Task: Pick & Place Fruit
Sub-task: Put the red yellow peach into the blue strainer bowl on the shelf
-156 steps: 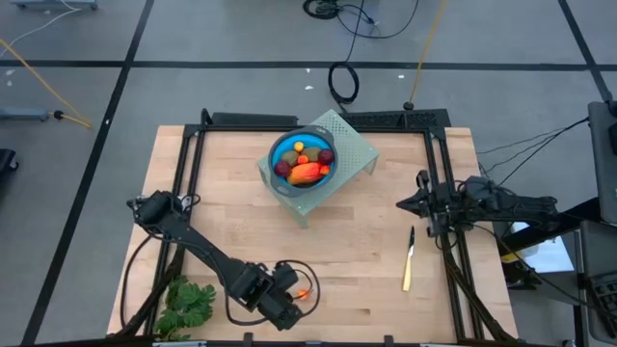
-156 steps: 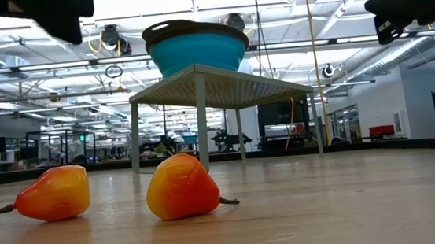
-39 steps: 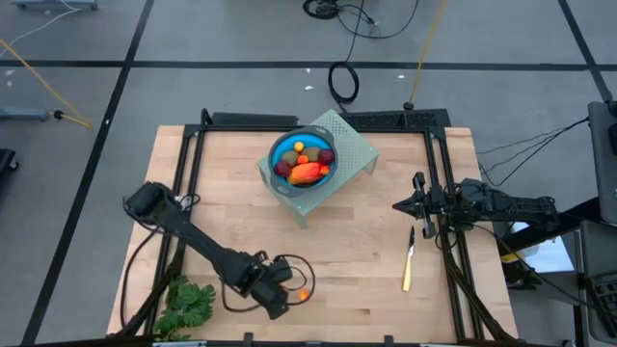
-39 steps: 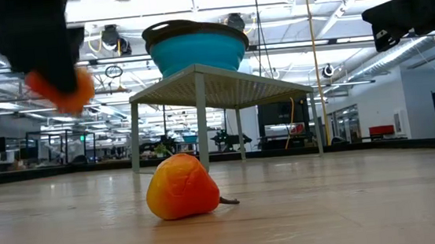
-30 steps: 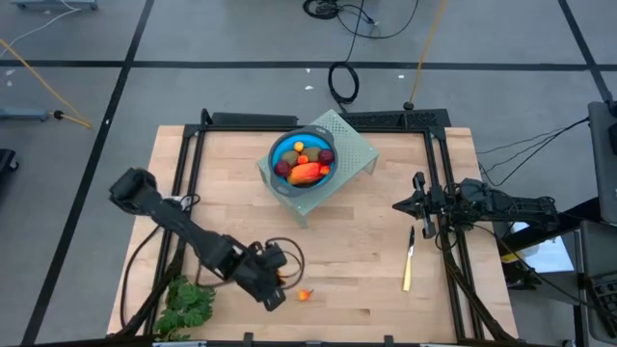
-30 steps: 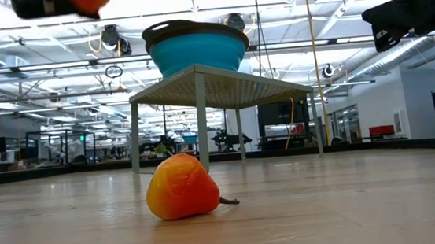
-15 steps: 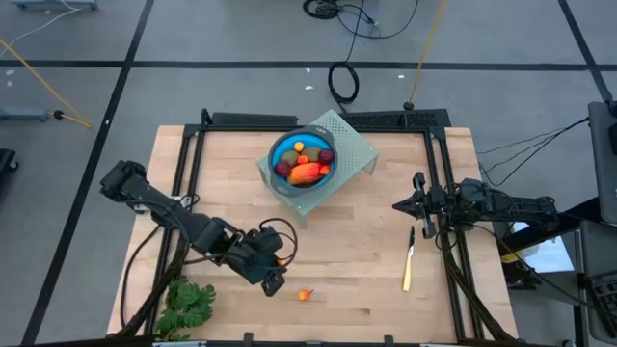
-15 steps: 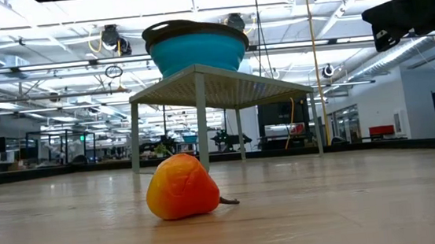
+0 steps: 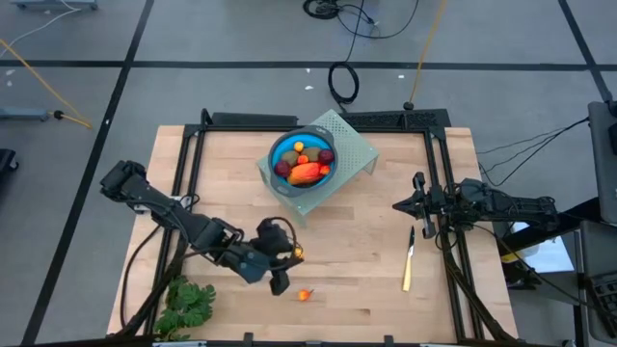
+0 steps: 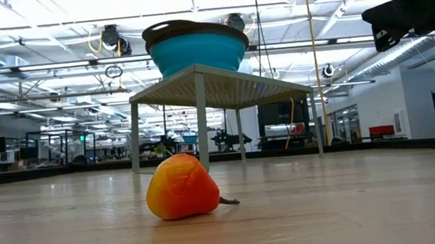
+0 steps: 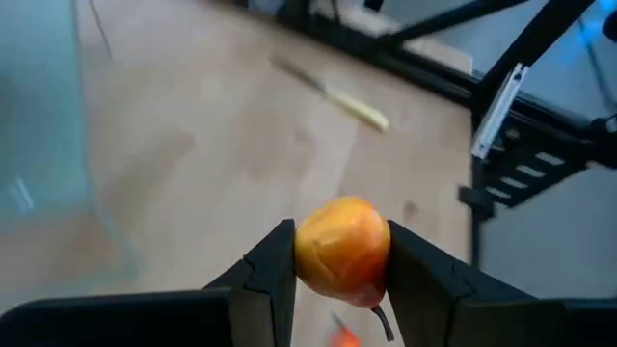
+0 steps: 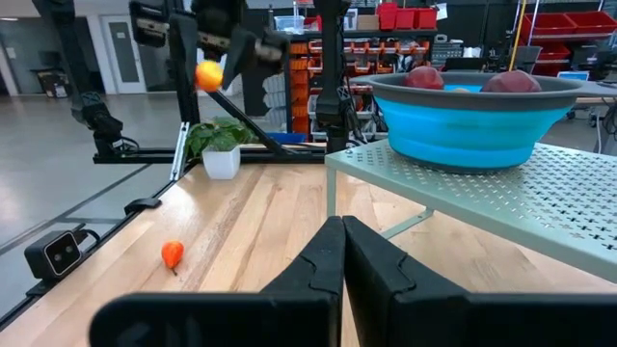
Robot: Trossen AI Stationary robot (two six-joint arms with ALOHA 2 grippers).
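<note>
My left gripper (image 9: 289, 256) hangs above the table's near middle, shut on a small orange-yellow toy pear (image 11: 342, 249); the right wrist view shows that pear (image 12: 209, 75) high in the air. A second pear (image 10: 180, 187) lies on its side on the wood, also seen from above (image 9: 305, 295). The blue bowl (image 9: 302, 154) stands on a pale green stand (image 9: 349, 145) and holds several fruit pieces. My right gripper (image 12: 342, 236) is shut and holds nothing, waiting at the table's right edge (image 9: 400, 204). My left gripper pinches the pear across its round body (image 11: 307, 253) between its two fingers (image 11: 275, 275). The fingers slant downward, pointing toward the table's right side. The pear is lifted clear of the table, with its stem (image 11: 383, 318) on the underside.
A yellow-handled knife (image 9: 409, 260) lies near the right edge, just in front of my right gripper. A green leafy bunch (image 9: 188, 304) sits at the near left corner. Bare wood stretches between the stand and the near edge.
My left gripper has risen with the pear and gone toward the far edge and a little right, toward the stand, rolling its wrist on the way. It has left the top of the low view. The second pear has stayed in place.
</note>
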